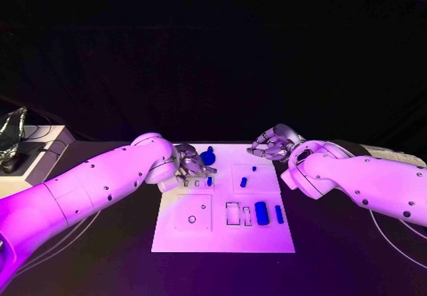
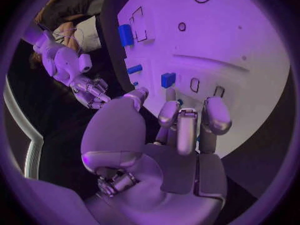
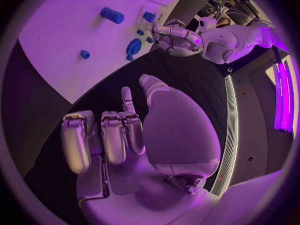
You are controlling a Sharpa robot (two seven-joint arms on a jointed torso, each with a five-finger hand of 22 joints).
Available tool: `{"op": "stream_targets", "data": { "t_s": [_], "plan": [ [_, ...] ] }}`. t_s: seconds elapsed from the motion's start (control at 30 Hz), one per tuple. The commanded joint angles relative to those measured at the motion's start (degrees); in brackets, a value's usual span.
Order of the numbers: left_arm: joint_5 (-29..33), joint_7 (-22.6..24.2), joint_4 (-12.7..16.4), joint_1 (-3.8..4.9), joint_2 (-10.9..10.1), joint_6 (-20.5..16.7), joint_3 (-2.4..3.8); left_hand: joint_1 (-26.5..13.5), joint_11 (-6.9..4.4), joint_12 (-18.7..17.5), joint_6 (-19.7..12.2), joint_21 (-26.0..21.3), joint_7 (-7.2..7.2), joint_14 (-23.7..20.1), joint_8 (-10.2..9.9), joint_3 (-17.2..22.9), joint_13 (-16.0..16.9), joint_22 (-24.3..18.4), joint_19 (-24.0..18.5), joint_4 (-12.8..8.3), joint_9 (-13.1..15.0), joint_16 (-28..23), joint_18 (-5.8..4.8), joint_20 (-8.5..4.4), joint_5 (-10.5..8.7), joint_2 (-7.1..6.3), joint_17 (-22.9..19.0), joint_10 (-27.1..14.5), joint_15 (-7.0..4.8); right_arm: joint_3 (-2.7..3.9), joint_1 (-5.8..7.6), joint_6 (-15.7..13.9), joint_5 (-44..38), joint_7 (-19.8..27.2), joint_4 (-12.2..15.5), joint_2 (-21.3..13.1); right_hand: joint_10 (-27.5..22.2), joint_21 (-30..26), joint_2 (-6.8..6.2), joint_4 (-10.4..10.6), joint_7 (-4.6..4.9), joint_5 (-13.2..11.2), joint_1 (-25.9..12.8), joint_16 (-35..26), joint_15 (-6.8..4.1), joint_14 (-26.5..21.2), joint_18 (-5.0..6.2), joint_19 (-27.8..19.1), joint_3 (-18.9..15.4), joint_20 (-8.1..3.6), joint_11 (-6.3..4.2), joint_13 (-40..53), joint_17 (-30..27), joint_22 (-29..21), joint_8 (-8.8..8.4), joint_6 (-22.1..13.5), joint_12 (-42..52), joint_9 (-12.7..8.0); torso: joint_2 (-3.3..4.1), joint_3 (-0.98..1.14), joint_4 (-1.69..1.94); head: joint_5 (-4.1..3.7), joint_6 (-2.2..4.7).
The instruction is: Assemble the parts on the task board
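Observation:
The white task board [image 1: 223,237] lies mid-table. On it are several blue parts: a thick cylinder [image 1: 261,213], a thin bar [image 1: 278,214] and small pieces [image 1: 243,182] further back. My left hand [image 1: 187,163] hovers over the board's far left corner, fingers curled and slightly open. A rounded blue part [image 1: 207,156] sits on the board beside the hand, not gripped. From the right wrist, that part [image 3: 133,47] shows beside the left hand [image 3: 178,37] at the board's edge [image 3: 69,40]. My right hand [image 1: 271,147] hangs beyond the far right corner, holding nothing.
Empty slots [image 1: 233,213] and round holes [image 1: 192,219] mark the board's near half. A white box with cables [image 1: 36,148] stands at the table's far left. Black table surrounds the board on all sides.

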Motion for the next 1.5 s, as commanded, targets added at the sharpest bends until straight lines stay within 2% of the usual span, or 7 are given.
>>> {"op": "stream_targets", "data": {
  "t_s": [0.03, 0.17, 0.33, 0.47, 0.6, 0.9, 1.5],
  "plan": [
    [-0.64, -2.84, -0.46, 0.25, 0.31, 2.93, -0.01, -0.01, 0.14, -0.28, -0.39, 0.28, 0.21, 1.90, 0.15, 0.03, -0.08, 0.01, 0.17, 0.05, -0.03, 0.01, -0.69, 0.12, -0.29, -0.47, 2.83, -0.35, -0.05, 0.02, 0.04, 1.46, -0.63, -0.64, -0.05, 0.05, 5.55, -0.21, -0.17, 0.02, 0.11, -0.19, -0.42, -0.32, -0.48, 5.40, 0.01, 5.28, -0.27, -0.49, -0.31, 14.66, 12.55, 13.96, 0.33, -0.41, -0.12, 0.05, 0.10, -0.18, 0.19, -0.26, -0.15],
    [-0.95, -3.37, -0.84, 0.40, 0.48, 3.50, -0.03, -0.19, 0.11, -0.18, -0.20, 0.40, 0.15, 2.01, 0.34, 0.02, 0.05, 0.28, 0.30, 0.05, 0.06, 0.12, -0.73, 0.13, -0.27, -0.42, 3.15, -0.27, -0.04, 0.02, 0.05, 1.65, -0.78, -0.89, -0.08, 0.00, 5.54, -0.17, -0.25, -0.03, 0.11, -0.24, -0.36, -0.32, -0.48, 5.40, 0.00, 5.30, -0.34, -0.49, -0.31, 14.65, 12.55, 14.00, 0.37, -0.49, -0.13, 0.15, 0.11, -0.30, 0.35, -0.48, -0.37],
    [-1.07, -3.73, -0.95, 0.46, 0.61, 3.98, -0.04, -0.49, -0.06, 0.14, 0.41, 0.64, -0.09, 2.17, 1.07, 0.05, 0.43, 0.76, 0.51, 0.03, 0.48, 0.31, -0.80, 0.13, -0.27, -0.35, 3.61, 0.02, -0.15, 0.02, 0.05, 1.74, -0.89, -1.11, -0.10, -0.03, 5.55, -0.21, -0.25, -0.03, 0.11, -0.26, -0.36, -0.32, -0.48, 5.40, 0.01, 5.28, -0.35, -0.49, -0.31, 14.66, 12.57, 13.96, 0.38, -0.50, -0.12, 0.18, 0.23, -0.35, 0.38, -0.65, -0.30],
    [-0.84, -3.79, -1.14, 0.48, 0.93, 4.48, -0.03, -0.55, -0.11, 0.30, 0.55, 0.70, -0.17, 2.24, 1.28, 0.06, 0.65, 0.89, 0.56, 0.02, 0.61, 0.38, -0.82, 0.11, -0.27, -0.35, 3.80, 0.16, -0.19, 0.02, 0.05, 1.80, -0.95, -1.26, -0.16, -0.03, 5.55, -0.21, -0.25, -0.03, 0.11, -0.26, -0.36, -0.32, -0.48, 5.40, 0.01, 5.28, -0.35, -0.49, -0.31, 14.66, 12.57, 13.96, 0.38, -0.50, -0.12, 0.18, 0.23, -0.49, 0.51, -0.74, -0.22],
    [-0.54, -3.76, -1.48, 0.48, 1.48, 4.93, -0.03, -0.58, -0.13, 0.16, 0.59, 0.71, -0.19, 2.23, 1.35, 0.05, 0.42, 0.88, 0.55, 0.02, 0.66, 0.37, -0.82, 0.11, -0.27, -0.37, 3.77, 0.04, -0.20, 0.01, 0.05, 1.91, -1.00, -1.35, -0.20, 0.03, 5.53, -0.25, -0.24, -0.01, 0.12, -0.27, -0.38, -0.34, -0.48, 5.38, 0.02, 5.26, -0.38, -0.48, -0.30, 14.64, 12.49, 13.94, 0.41, -0.52, -0.14, 0.23, 0.26, -0.47, 0.59, -0.81, -0.38],
    [-0.28, -3.68, -1.89, 0.48, 2.14, 5.65, -0.05, -0.88, -0.19, 0.06, 0.57, 0.72, -0.23, 2.18, 1.59, -0.15, 0.21, 0.87, 0.48, 0.05, 0.87, 0.34, -0.81, 0.08, -0.34, -0.51, 3.64, -0.08, -0.25, 0.01, 0.05, 2.12, -1.04, -1.51, -0.34, 0.19, 5.53, -0.25, -0.24, -0.01, 0.12, -0.27, -0.38, -0.34, -0.48, 5.38, 0.02, 5.26, -0.38, -0.48, -0.30, 14.64, 12.49, 13.94, 0.41, -0.52, -0.14, 0.23, 0.30, -0.59, 0.83, -0.96, -0.52],
    [-0.24, -3.10, -2.86, 0.46, 3.19, 6.29, -0.18, 0.59, -0.32, 0.03, 0.10, 0.84, -0.36, 2.20, 2.18, 0.50, 0.05, 1.01, 0.37, -0.14, 1.49, 0.43, -0.82, -0.01, -0.29, -0.34, 3.83, -0.21, -0.37, 0.01, 0.05, 2.16, -1.06, -1.58, -0.40, 0.45, 5.54, -0.24, -0.16, 0.06, 0.12, -0.28, -0.47, -0.35, -0.47, 5.38, 0.01, 5.26, -0.45, -0.48, -0.30, 14.65, 12.46, 13.94, 0.48, -0.55, -0.13, 0.37, 0.47, -0.66, 0.89, -1.03, -0.72]
  ]
}}
